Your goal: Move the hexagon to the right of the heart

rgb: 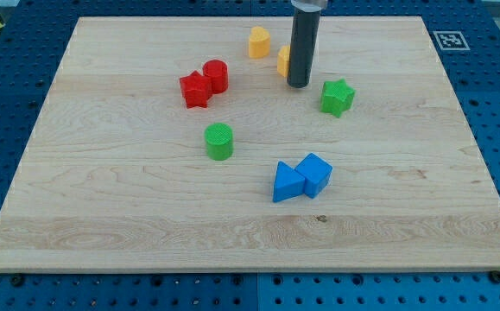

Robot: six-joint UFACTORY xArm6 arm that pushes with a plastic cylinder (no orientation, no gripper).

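My tip rests on the board just right of a yellow block, which the dark rod partly hides, so I cannot make out its shape. A second yellow block, possibly the heart, stands a little further up and to the left. A red star touches a red round or many-sided block left of the tip. A green star lies close to the tip's right. A green round block sits below the red pair.
A blue triangle and a blue cube touch each other below the tip, in the board's lower middle. The wooden board lies on a blue perforated table, with a printed marker at its top right corner.
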